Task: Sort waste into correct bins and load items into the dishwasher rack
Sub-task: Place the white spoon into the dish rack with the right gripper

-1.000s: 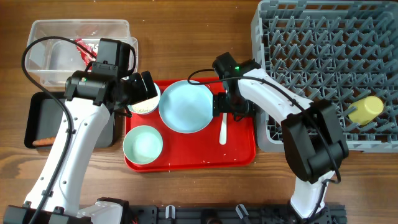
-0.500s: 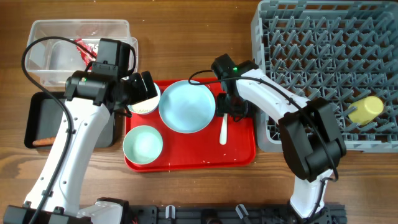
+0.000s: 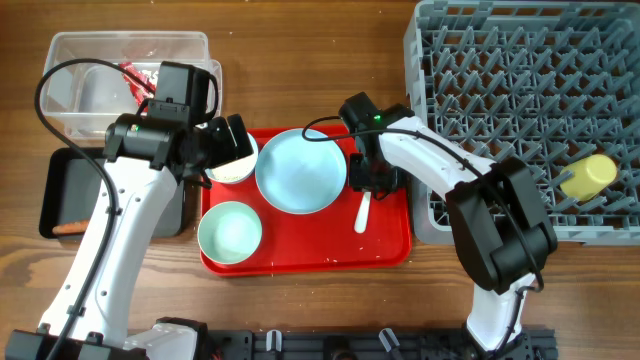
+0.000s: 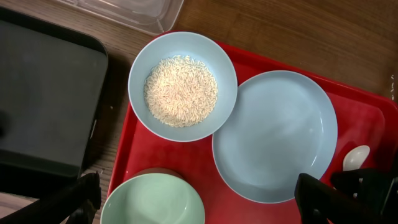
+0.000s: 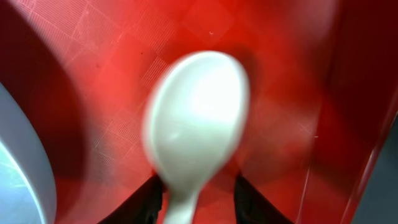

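Note:
The white spoon (image 3: 362, 212) lies on the red tray (image 3: 300, 250), right of the light-blue plate (image 3: 300, 172). My right gripper (image 3: 365, 180) is down over its neck. In the right wrist view the spoon (image 5: 199, 124) is blurred, and the right gripper (image 5: 200, 194) stands open with a finger on each side of the neck and a gap on the right. My left gripper (image 4: 202, 208) hangs wide open and empty above the tray. Below it are the bowl of rice (image 4: 183, 87), the plate (image 4: 273, 134) and the empty mint bowl (image 4: 152, 202). A yellow cup (image 3: 590, 175) lies in the grey rack (image 3: 500, 60).
The clear tub (image 3: 100, 60) at the back left holds a red wrapper (image 3: 133, 75). In front of it the black tray (image 3: 65, 180) holds an orange-brown food piece (image 3: 68, 228). The rack's near-left corner stands close to my right arm.
My right gripper's jaws have narrowed round the spoon's neck and the wrist has shifted slightly. The left arm and the dishes have not moved.

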Motion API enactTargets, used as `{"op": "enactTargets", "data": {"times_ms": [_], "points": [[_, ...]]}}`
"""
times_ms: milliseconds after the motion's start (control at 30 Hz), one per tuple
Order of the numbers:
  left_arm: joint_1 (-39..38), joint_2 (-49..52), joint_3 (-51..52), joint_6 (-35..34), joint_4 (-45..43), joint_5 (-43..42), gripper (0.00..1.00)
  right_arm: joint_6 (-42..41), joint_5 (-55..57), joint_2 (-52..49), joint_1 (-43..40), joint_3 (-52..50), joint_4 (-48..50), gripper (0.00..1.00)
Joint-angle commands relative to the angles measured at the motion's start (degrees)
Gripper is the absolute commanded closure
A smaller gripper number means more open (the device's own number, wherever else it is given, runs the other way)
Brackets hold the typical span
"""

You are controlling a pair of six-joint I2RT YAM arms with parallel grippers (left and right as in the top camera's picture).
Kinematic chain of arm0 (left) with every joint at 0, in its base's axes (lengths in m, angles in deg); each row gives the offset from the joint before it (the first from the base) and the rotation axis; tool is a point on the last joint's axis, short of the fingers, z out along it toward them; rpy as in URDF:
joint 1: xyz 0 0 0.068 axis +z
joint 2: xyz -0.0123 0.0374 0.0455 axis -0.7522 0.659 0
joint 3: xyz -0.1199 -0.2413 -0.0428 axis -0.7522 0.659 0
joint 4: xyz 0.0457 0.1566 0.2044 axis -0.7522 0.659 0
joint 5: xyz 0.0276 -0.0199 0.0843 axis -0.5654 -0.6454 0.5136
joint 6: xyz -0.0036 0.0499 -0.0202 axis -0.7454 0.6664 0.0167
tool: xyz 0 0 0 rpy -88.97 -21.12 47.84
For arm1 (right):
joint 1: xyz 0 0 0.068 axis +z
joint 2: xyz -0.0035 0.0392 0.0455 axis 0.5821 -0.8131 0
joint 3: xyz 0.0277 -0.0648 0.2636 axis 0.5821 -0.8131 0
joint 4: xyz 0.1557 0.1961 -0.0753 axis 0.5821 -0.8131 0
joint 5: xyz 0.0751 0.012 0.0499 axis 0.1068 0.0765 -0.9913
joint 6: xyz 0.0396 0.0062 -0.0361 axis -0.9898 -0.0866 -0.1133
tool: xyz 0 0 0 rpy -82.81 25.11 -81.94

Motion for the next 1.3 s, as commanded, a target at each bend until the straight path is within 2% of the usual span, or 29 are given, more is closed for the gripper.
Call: {"op": "enactTargets", "data": {"times_ms": [0,133,200,333,500,667,767,867,1033,1267], "points": [[0.3,-0.9,-0.4,-0.8,0.0,0.9,0.0,-0.4,0.2,-1.1,0.2,-1.7,0.3,0.72],[0.3,-0.9,-0.4,-0.8,0.1,0.9,0.0,0.1,0.2,-1.1,0.2,-1.7,0.3,0.82],[0.3,-0.9,-0.4,-0.8,0.0,0.9,0.0,0.2,0.2,-1.1,0.2,-1.7,0.7,0.89],[0.3,-0.9,-0.4,-0.8,0.1,0.9,0.0,0.2,0.2,-0.7,-0.4,-1.6,0.7,0.96],[0.3,-0.9,-0.4,-0.8,0.0,0.9,0.0,2.8,0.1,2.9,-0.6,-0.2,-0.5,0.96],[0.3,-0.9,-0.4,-0.8,0.0,0.9,0.0,7.8,0.4,14.3,-1.5,1.0,-2.5,0.96],[0.3,-0.9,-0.4,-0.8,0.0,0.9,0.0,11.4,3.5,25.9,-5.8,1.0,-2.6,0.96],[0.3,-0.9,-0.4,-0.8,0.0,0.9,0.0,17.2,3.5,31.0,-11.7,1.0,-2.6,0.96],[0.3,-0.9,-0.4,-0.8,0.0,0.9,0.0,25.6,3.1,29.4,-20.5,-0.1,-3.1,0.95],[0.3,-0.9,-0.4,-0.8,0.1,0.9,0.0,28.7,-1.9,20.3,-21.2,-0.8,-3.0,0.95]]}}
